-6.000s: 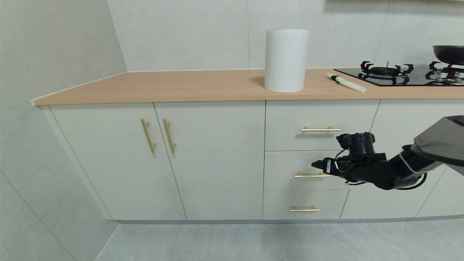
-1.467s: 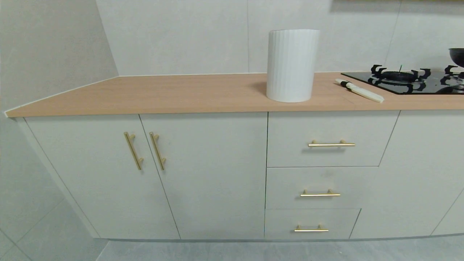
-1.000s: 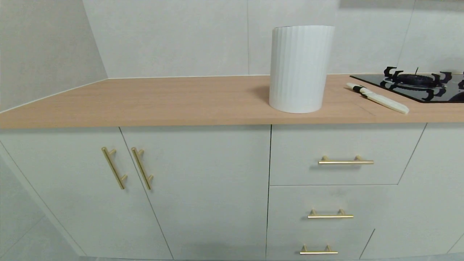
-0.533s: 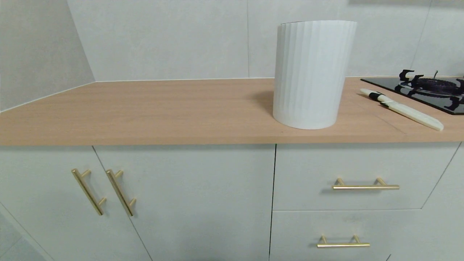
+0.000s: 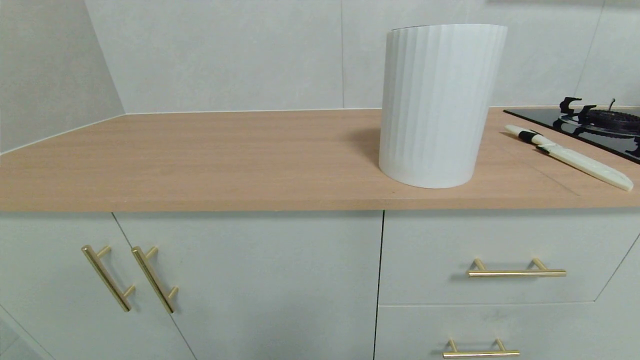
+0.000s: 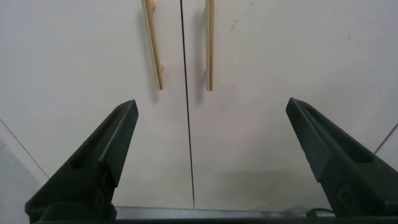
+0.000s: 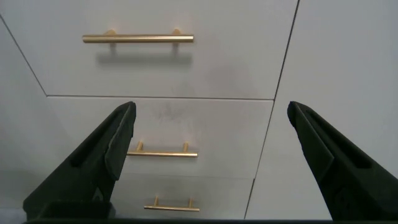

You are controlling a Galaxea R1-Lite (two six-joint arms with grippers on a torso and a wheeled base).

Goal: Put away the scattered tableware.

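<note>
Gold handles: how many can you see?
5. The left door handle and right door handle sit side by side; top drawer handle, middle drawer handle, bottom drawer handle are stacked. More may be hidden.

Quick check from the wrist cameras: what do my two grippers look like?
The left gripper has two matte black fingers, wedge-shaped and tapering to blunt tips, joined by a dark crossbar at the base. The right gripper looks the same.

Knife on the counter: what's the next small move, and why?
Probably lift the right gripper up to counter height, toward the knife. The knife lies loose on the countertop, on the right of the white ribbed container. The right gripper is open and empty, and it faces the drawer fronts below.
</note>
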